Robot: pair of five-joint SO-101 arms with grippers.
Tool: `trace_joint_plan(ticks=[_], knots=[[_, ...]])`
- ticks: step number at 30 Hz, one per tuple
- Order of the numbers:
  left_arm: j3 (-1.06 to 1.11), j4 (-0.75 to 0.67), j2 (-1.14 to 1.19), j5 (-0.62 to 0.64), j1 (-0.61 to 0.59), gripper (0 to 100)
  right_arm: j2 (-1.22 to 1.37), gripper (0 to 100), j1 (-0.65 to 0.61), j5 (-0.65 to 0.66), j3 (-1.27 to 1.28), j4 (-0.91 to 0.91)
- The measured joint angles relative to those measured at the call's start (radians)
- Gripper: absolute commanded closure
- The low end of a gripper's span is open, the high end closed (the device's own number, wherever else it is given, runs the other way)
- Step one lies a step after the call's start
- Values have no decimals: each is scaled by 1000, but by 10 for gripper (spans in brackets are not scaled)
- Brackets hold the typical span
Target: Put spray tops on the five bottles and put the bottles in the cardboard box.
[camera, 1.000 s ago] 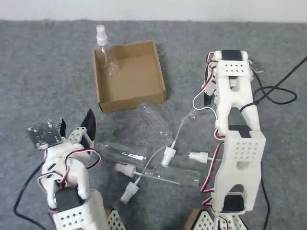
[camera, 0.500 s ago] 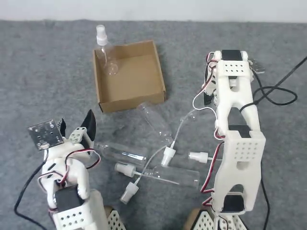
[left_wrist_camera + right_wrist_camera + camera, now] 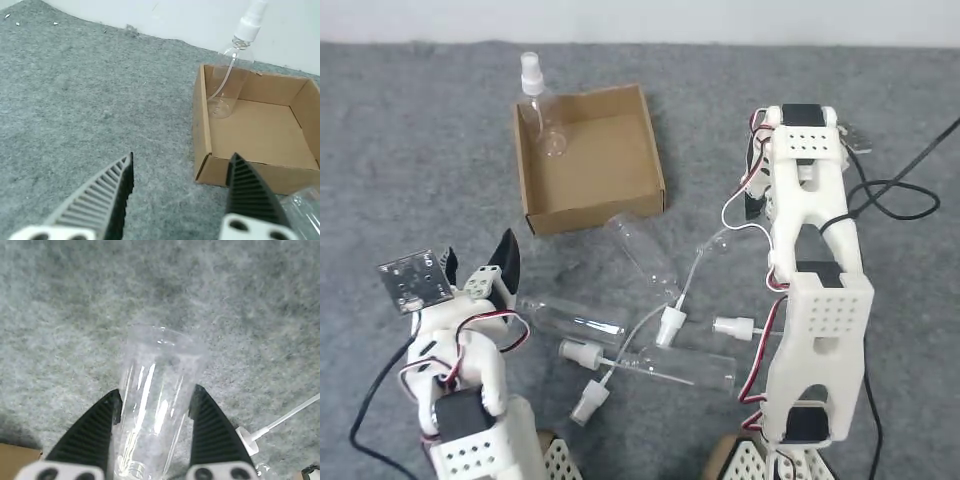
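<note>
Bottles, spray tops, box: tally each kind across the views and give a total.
Cardboard box: 1
Bottles: 5 (1 in the box, 3 lying on the carpet, 1 in the right end effector)
Spray tops: 5 (1 fitted, 4 loose)
Total: 11

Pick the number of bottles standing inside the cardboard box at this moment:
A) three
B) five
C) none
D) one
D: a single spray-topped bottle stands upright in one corner of the cardboard box, and nothing else is in the box.
</note>
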Motion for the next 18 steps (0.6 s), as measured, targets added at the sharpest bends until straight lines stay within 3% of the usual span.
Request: trace_joint_plan(ticks=[5,18], knots=[[0,0,0,0,0,720,0,755,0,0,0,0],[0,0,0,0,0,720,-66,742,-40,0,0,0]])
